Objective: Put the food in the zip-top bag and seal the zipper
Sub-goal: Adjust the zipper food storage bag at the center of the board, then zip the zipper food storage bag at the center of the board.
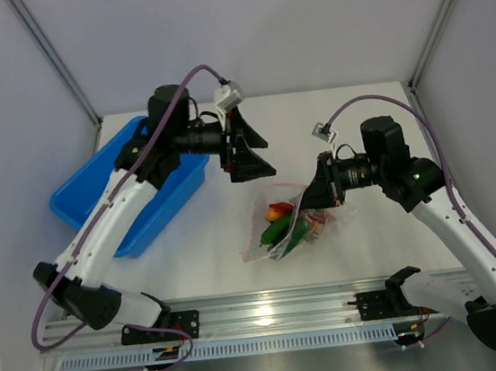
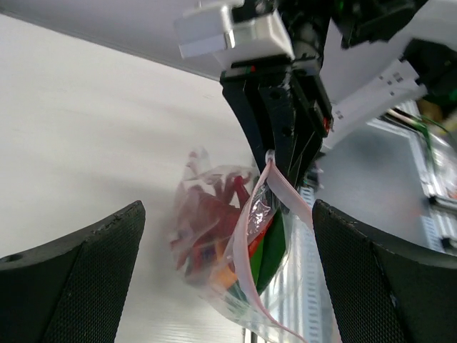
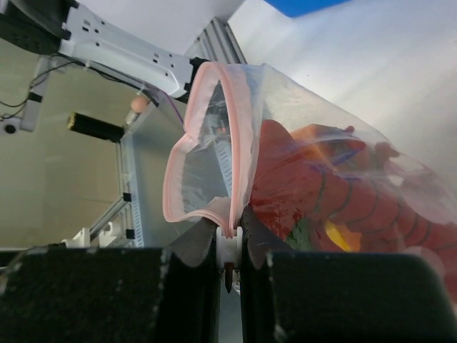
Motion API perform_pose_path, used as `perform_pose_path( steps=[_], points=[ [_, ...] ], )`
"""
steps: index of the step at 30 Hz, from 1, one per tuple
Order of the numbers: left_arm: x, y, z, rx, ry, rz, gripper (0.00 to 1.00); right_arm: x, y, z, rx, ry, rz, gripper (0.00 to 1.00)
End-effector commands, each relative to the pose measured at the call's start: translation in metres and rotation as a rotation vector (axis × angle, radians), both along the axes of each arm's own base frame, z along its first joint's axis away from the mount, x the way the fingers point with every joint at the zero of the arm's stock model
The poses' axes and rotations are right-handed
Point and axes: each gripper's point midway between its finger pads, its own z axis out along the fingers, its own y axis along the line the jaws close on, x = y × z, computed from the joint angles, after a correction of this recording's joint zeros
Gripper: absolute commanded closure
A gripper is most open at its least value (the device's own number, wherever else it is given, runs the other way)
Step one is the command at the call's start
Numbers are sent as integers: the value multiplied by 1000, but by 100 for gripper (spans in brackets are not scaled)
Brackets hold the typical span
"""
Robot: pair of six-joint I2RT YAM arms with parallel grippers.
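Where the right jaws bite: the right gripper [image 3: 228,246] is clenched on one end of the zipper [image 3: 241,128], with the pink strip pinched flat between its fingers.
Zipper: unsealed. Beyond the pinch the two pink tracks bow apart into an open loop and meet only at the held end.
Zip-top bag [image 1: 289,221]: it hangs from that pinch near the middle of the table [image 1: 210,244], and its lower body seems to rest on the surface.
Food [image 3: 321,193]: inside the bag are red chillies and green, orange and yellow pieces. Most sit low, but one red piece lies close behind the strip.
Left jaws: the left gripper [image 1: 253,153] is released, its fingers spread wide and holding nothing. It hovers between the blue bin [image 1: 96,200] and the bag, facing the mouth.
Step in hand (judged): sealing. No loose food shows on the table, though the arm hides part of the bin.
Doing it well (judged): use the right pinch as an anchor and draw the strip taut and straight. Straddle both tracks with the left fingers just beside the anchor, close, then slide to the far end.
Risk (judged): crinkled film or the nearby red piece could be caught in the track, and a hard pull could drag the strip out of the right pinch.
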Motion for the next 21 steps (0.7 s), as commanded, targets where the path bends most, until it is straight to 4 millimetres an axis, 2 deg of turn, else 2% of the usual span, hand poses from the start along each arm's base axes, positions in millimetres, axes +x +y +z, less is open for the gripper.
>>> perform_pose_path(
  steps=[1, 6, 9, 10, 16, 19, 21],
  points=[
    [-26, -22, -16, 8, 62, -253, 1, -3, -4, 9, -66, -50, -23, 100],
    [-48, -34, -29, 21, 107, -381, 1, 1, -14, 9, -165, -83, -85, 100],
    [-59, -31, -27, 7, 120, -415, 1, 11, -19, 11, -216, -96, -147, 100],
    [-65, -28, -19, -5, 112, -417, 1, 11, -19, 17, -218, -113, -151, 100],
    [-85, -23, -12, -19, 118, -415, 0, 22, -16, 11, -328, -112, -192, 100],
    [-88, -30, -22, 39, 107, -376, 0, 24, -10, 17, -319, -95, -201, 100],
    [-79, -41, -36, 111, 85, -306, 1, 24, -6, 25, -298, -90, -202, 100]
  ],
)
